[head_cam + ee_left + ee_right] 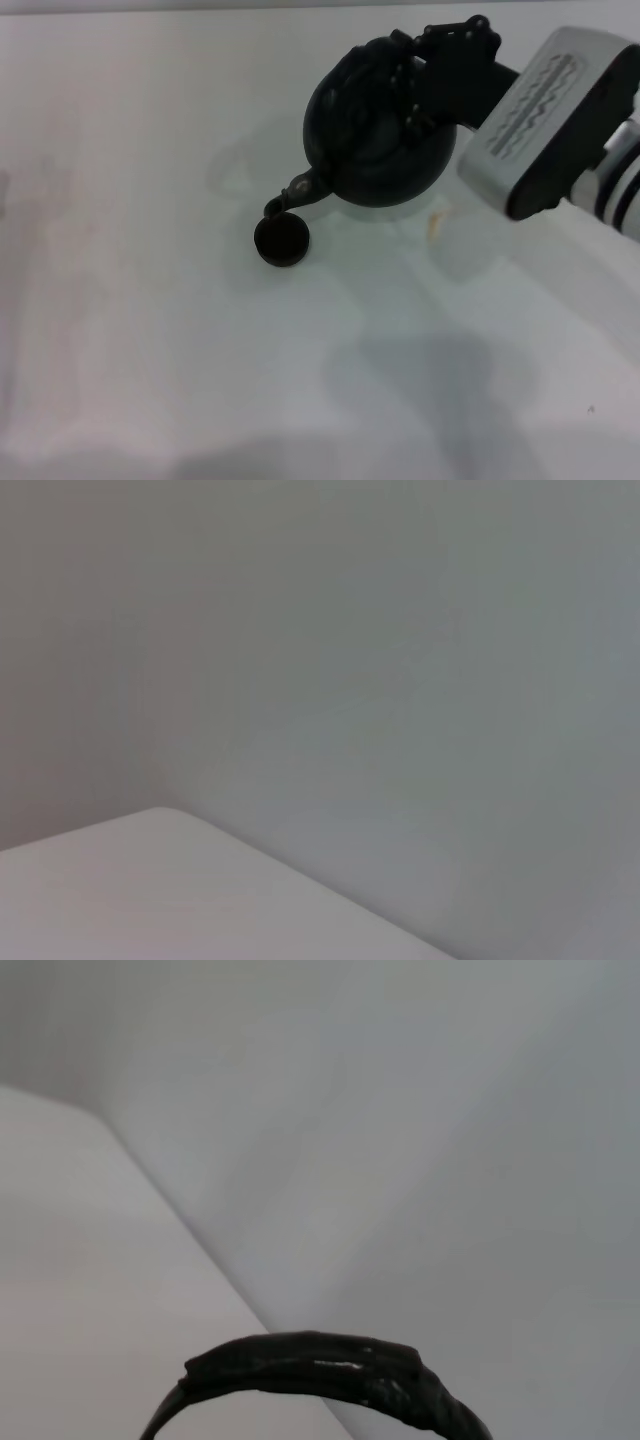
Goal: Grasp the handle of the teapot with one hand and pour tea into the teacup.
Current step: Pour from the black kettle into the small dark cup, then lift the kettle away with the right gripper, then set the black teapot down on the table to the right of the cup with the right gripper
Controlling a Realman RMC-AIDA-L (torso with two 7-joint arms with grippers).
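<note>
Above the white table point(150, 300): teapot point(385, 150) tipped, spout over teacup point(281, 240) for pouring, apparently clamped at handle point(320, 1370) by right gripper point(420, 85). Left arm unseen.

Large round matte-black teapot point(375, 150) is held tilted toward the robot's left, above the far centre-right of the white bench point(150, 330). Tiny dark bowl-shaped teacup point(281, 240) stands on the bench just left of and nearer than the pot, right under the black-tipped spout point(283, 202). Right pincer point(425, 85) comes in from the right, at the ridged black arched handle point(320, 1370) over the pot's top.
</note>
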